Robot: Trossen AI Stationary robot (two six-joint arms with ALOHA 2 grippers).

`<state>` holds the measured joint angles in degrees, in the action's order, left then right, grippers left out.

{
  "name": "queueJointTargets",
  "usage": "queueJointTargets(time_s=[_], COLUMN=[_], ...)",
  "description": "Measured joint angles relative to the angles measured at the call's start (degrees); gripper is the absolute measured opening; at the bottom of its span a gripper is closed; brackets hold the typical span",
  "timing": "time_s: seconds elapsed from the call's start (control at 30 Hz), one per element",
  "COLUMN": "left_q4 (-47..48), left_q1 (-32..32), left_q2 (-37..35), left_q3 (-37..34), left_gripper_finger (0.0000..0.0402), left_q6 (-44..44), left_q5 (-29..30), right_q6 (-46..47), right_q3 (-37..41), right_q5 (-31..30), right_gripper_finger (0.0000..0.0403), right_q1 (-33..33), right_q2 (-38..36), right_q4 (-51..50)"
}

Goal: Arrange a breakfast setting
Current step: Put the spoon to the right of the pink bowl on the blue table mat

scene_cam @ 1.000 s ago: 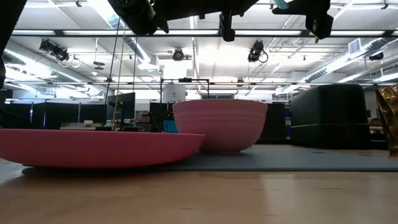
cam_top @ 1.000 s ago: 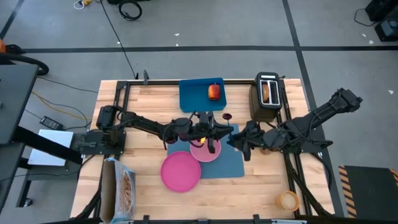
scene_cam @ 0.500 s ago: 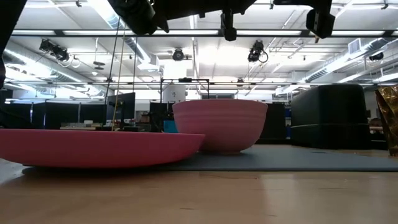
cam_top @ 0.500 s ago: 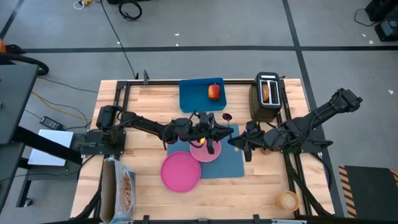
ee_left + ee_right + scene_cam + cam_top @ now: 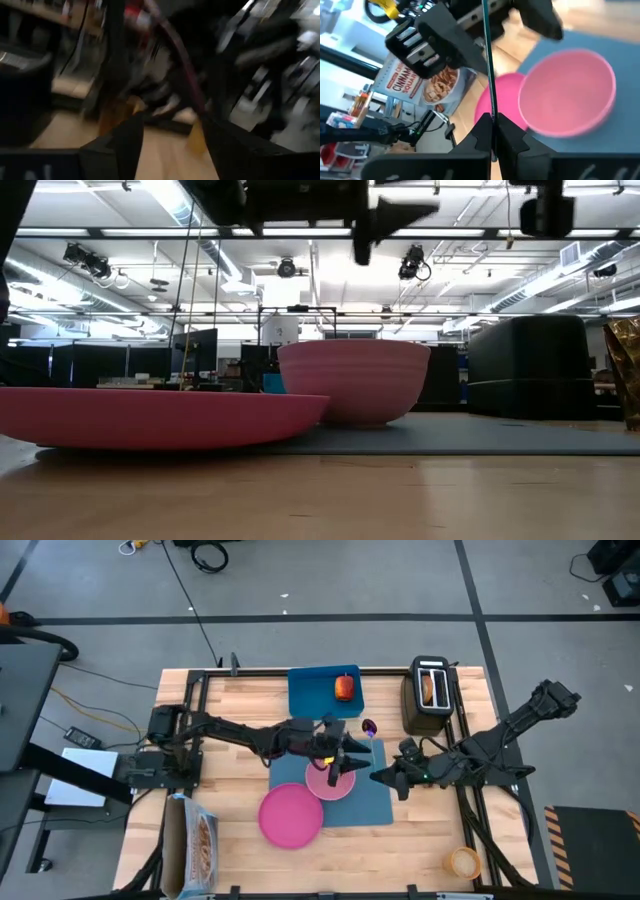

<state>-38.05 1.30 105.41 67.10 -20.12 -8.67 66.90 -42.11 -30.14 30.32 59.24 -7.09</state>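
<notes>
The right gripper (image 5: 492,131) pinches the teal-handled spoon (image 5: 487,60) beside the pink bowl (image 5: 330,783) on the slate-blue mat (image 5: 375,802). The left gripper (image 5: 345,755) hovers above, about half open. The cereal box (image 5: 415,87) reads "CINNAMON".

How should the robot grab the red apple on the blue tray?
From straight above, fingers closing on the round sides of the red apple. It sits alone on the flat blue tray, with nothing crowding it, so both sides look free.
</notes>
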Motion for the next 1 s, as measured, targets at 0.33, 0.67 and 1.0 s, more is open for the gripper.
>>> queueJointTargets(time_s=[0.33,0.67,1.0], left_q4=[34.2,30.8,18.8], left_q1=[5.0,12.0,17.8], left_q2=[-9.7,-23.4,-35.2], left_q3=[-0.1,-13.8,-30.3], left_gripper_finger=[0.0206,0.0192,0.0192], left_q6=[10.0,14.3,15.1], left_q5=[15.8,28.0,28.0], right_q6=[25.0,46.0,59.8], right_q3=[0.0,-5.4,-3.4], right_q5=[-1.4,-1.1,5.8], right_gripper_finger=[0.0013,0.0013,0.0013], right_q1=[5.5,10.0,11.7], right_q2=[4.2,14.4,22.3], right_q4=[-6.7,-9.5,-5.9])
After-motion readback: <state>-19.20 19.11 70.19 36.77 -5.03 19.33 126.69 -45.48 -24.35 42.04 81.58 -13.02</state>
